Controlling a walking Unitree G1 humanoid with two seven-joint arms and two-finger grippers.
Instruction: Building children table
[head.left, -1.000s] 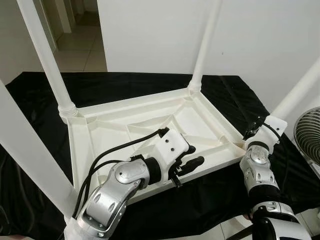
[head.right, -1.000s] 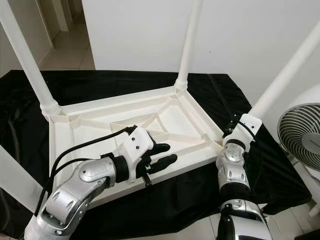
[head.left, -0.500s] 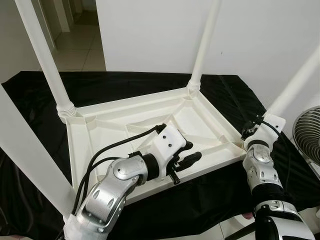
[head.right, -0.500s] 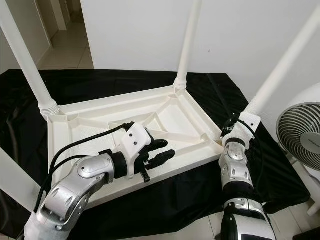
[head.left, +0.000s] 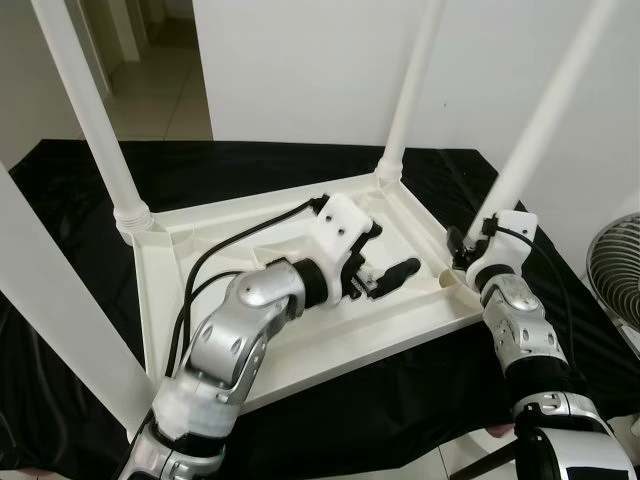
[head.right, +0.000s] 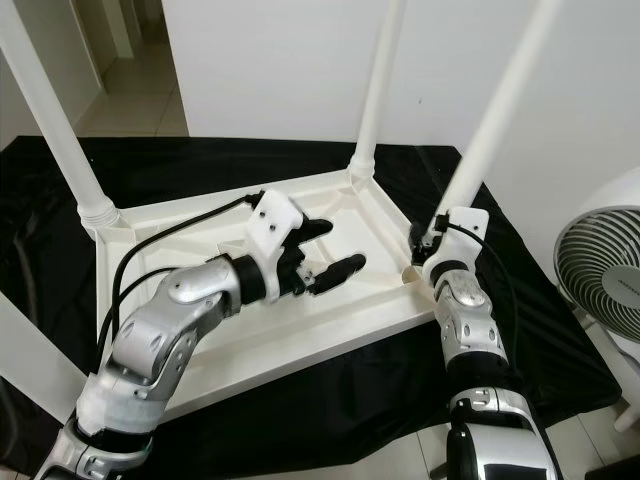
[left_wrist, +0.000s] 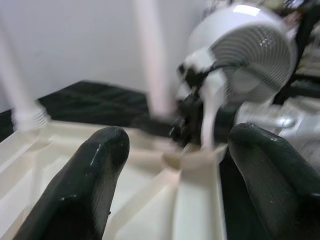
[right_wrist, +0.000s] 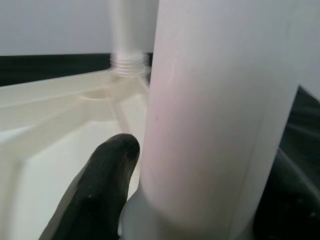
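White plastic tabletop (head.left: 300, 330) lying upside down on a surface draped in black cloth (head.left: 60, 180), ribbed underside up, with raised diagonal ribs and a smooth matte look. Three round white legs already standing in corner sockets: one at the far left (head.left: 95, 110) with a ridged threaded collar at its base, one at the far right (head.left: 410, 85), one huge and close at the near left (head.left: 50, 320).

Right tool (head.left: 470, 243) clamped around the bottom end of a fourth leg (head.left: 545, 105), smooth white tube leaning up and to the right, lower end just beside the near right corner socket (head.right: 412, 272). Can't tell if it's seated in there yet. From the right wrist view, one rounded black finger (right_wrist: 100, 185) pressed right against the tube.

Left tool (head.left: 385, 265) hovering over the ribbed middle of the tabletop, fingers spread wide, nothing in them, pointing toward that same corner.

Round white fan (head.right: 605, 275) with a wire grille off to the right. Plain white wall behind, tiled hallway floor (head.left: 160, 95) at the back left.
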